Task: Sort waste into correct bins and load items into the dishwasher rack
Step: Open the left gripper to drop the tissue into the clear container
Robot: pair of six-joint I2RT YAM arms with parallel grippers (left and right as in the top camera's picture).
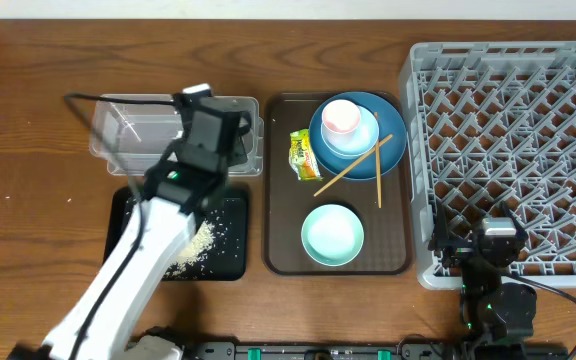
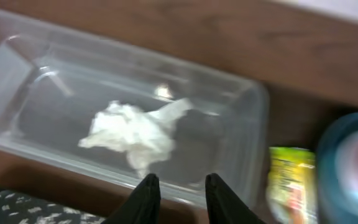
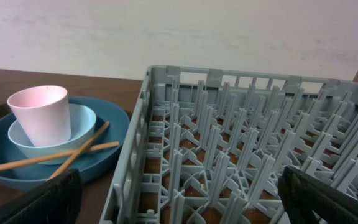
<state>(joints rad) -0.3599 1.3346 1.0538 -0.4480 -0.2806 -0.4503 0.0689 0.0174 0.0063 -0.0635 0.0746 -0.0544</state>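
Hidden from above: the left arm (image 1: pixel 128 260) covers the right half of the clear tub (image 1: pixel 118 130) and part of the black tray (image 1: pixel 230 215). The crumpled tissue (image 2: pixel 135 134) and the left tool's (image 2: pixel 179 186) tips do not show in the overhead view.
Blurred: the left wrist view is soft. The snack wrapper's (image 1: pixel 301 155) print cannot be read, and the dishes at that view's right edge are a cut-off smear.
Cut off: the rack (image 1: pixel 518 130) runs past the right edge. The right tool (image 3: pixel 185 205) shows only as dark fingers (image 3: pixel 42 202) in its camera's bottom corners.
Tissue: lies on the floor of the clear tub, apart from the left tool.
Wrapper: on the brown serving tray (image 1: pixel 283 240), just left of the blue plate (image 1: pixel 393 150).
Rice (image 1: pixel 203 240): scattered on the black tray, partly under the arm.
Dishes: the pale-blue bowl (image 1: pixel 358 140) sits on the plate and the pink cup (image 1: pixel 341 117) stands in it. The chopsticks (image 1: pixel 353 165) lie crossed over the plate's near rim. The mint-green bowl (image 1: pixel 332 235) stands upright at the tray's near end.
Left arm pose: reaches diagonally from the table's (image 1: pixel 28 120) near edge over the black tray, wrist above the tub.
Left tool: jaws a little apart, nothing between them, over the tub's near wall.
Right arm (image 1: pixel 503 305) pose: folded low at the rack's near left corner, tool facing across the pegs.
Right tool: jaws spread wide, holding nothing.
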